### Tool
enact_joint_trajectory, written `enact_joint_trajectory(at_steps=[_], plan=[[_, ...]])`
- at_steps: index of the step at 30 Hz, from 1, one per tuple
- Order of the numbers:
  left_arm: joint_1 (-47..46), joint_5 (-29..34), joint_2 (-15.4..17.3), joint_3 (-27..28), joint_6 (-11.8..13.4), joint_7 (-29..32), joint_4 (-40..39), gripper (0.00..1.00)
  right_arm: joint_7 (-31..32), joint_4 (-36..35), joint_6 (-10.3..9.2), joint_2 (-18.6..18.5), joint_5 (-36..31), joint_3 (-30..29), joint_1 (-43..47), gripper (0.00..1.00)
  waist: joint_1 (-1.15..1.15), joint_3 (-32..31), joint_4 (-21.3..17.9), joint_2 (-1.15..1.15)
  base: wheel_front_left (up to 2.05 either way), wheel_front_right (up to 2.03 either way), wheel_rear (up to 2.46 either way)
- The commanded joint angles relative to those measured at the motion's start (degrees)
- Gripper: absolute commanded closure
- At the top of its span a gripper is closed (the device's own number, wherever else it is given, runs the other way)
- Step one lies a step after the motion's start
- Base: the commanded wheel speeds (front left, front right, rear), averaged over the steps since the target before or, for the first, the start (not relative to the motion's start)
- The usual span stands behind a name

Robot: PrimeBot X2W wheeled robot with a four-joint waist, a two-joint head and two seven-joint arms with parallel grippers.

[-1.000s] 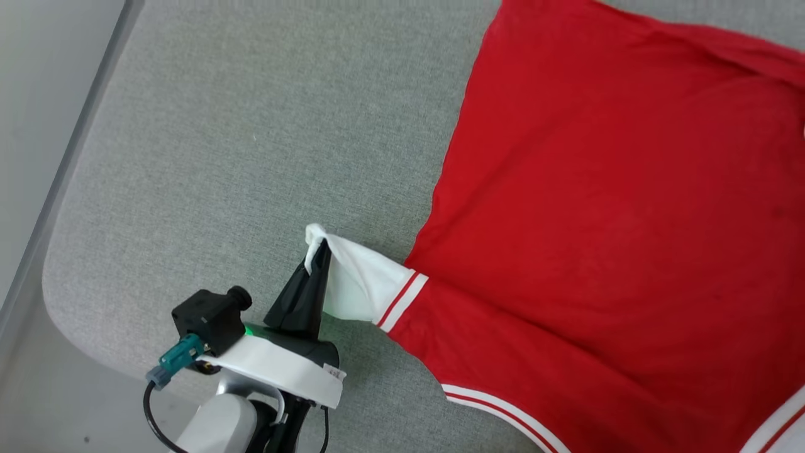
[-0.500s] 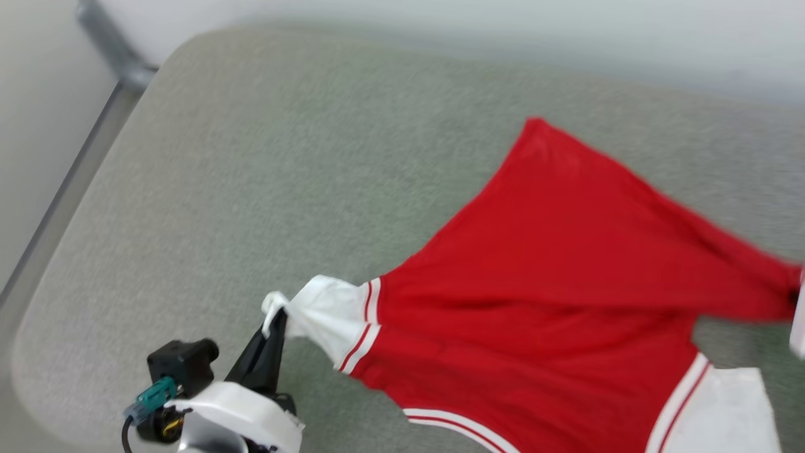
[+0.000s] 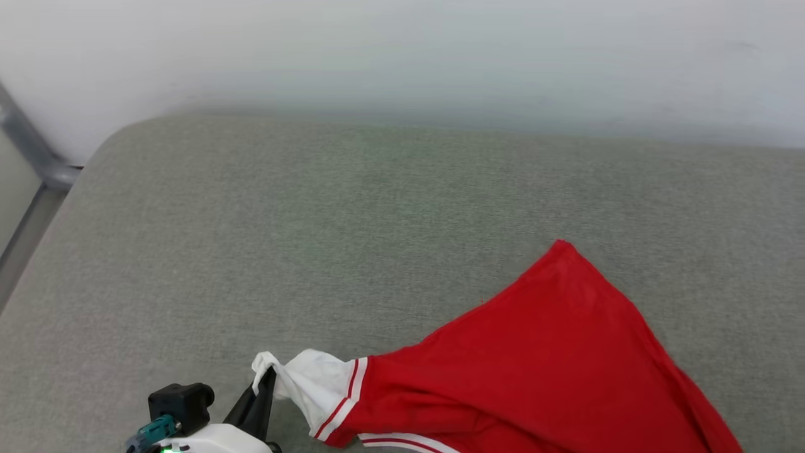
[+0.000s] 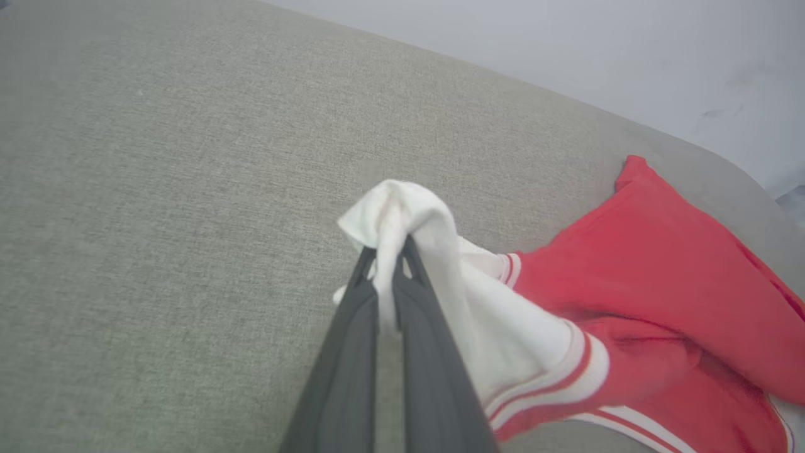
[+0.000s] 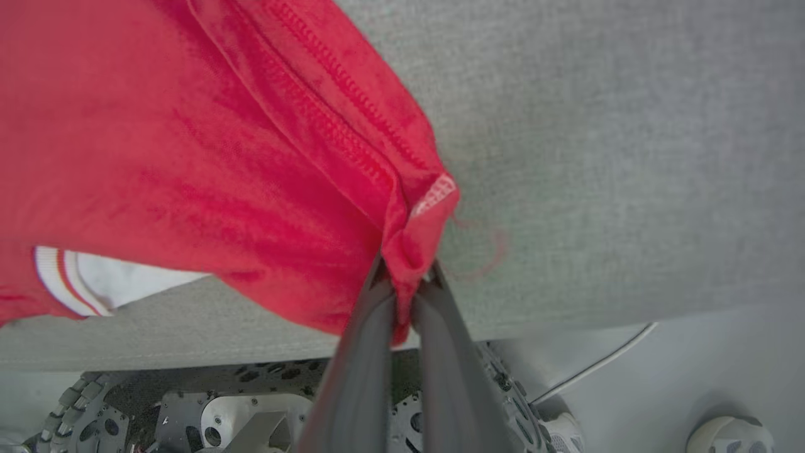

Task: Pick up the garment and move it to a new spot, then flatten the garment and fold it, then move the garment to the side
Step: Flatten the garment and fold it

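The garment [image 3: 534, 365] stretches between both — left gripper [image 4: 390, 267] clamps its white sleeve [image 4: 503, 327], right gripper [image 5: 409, 286] its red hem [image 5: 412, 248].

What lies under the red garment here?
Grey padded surface lies under the garment; in the right wrist view a white sleeve peeks from beneath the red body. Anything else under the cloth is covered.

A grey fabric cushion [image 3: 251, 239] with rounded corners spanned the head view, its far edge running across the upper part of the frame. A red shirt [image 3: 553, 365] lay on it at the lower right, one corner pointing up-frame, its white sleeve [image 3: 317, 380] stretched toward the lower left.
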Motion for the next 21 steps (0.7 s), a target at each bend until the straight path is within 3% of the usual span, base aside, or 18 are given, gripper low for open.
enact_joint_trajectory(at_steps=[1, 2, 3, 4, 5, 11, 17, 21], plan=[[0.5, 0.1, 0.2, -0.2, 0.1, 0.2, 0.1, 1.0, -0.7, -0.1, -0.06, 0.2, 0.6, -0.1, 1.2, 1.0, 0.01, -0.6, -1.2, 0.0, 0.0, 0.0, 0.0], [0.6, 0.1, 0.2, -0.3, 0.2, 0.4, 0.2, 1.0, -1.1, 0.3, -0.05, 0.4, 1.1, 0.3, 2.3, 1.0, 0.01, -0.7, -1.4, 0.0, 0.0, 0.0, 0.0], [0.9, 0.0, 0.2, -0.4, 0.2, 0.3, 0.3, 1.0, -1.6, 0.8, -0.05, 0.6, 2.3, 0.5, 3.2, 0.93, 0.01, -0.8, -1.7, 0.0, 0.0, 0.0, 0.0], [0.9, 0.0, 0.3, -0.4, 0.4, 0.3, 0.3, 1.0, -2.4, 1.9, -0.04, 0.7, 4.2, 0.8, 3.6, 0.52, 0.01, -0.8, -2.0, 0.0, 0.0, 0.0, 0.0], [1.0, 0.0, 0.4, -0.4, 0.4, 0.3, 0.4, 1.0, -3.2, 3.1, -0.04, 0.7, 5.6, 1.2, 4.1, 0.0, 0.01, -1.0, -2.2, 0.0, 0.0, 0.0, 0.0], [0.8, 0.3, 0.7, -0.8, 0.7, 1.1, -0.3, 1.0, -16.2, 5.5, -0.03, 0.5, 8.4, 2.4, 1.3, 0.0, 0.01, -0.5, -2.9, 0.0, 0.0, 0.0, 0.0], [-1.0, 0.7, 0.5, -0.8, 0.8, 0.7, -0.8, 1.0, -34.3, 6.7, -0.03, 0.6, 4.0, 1.8, -5.2, 0.0, 0.01, 1.2, -2.3, 0.0, 0.0, 0.0, 0.0], [-2.3, 1.1, 0.2, -1.1, 0.7, 0.3, -1.0, 1.0, -41.6, 9.5, -0.03, 0.6, 0.7, 2.6, -11.6, 0.0, 0.01, 2.8, -1.9, 0.0, 0.0, 0.0, 0.0]])
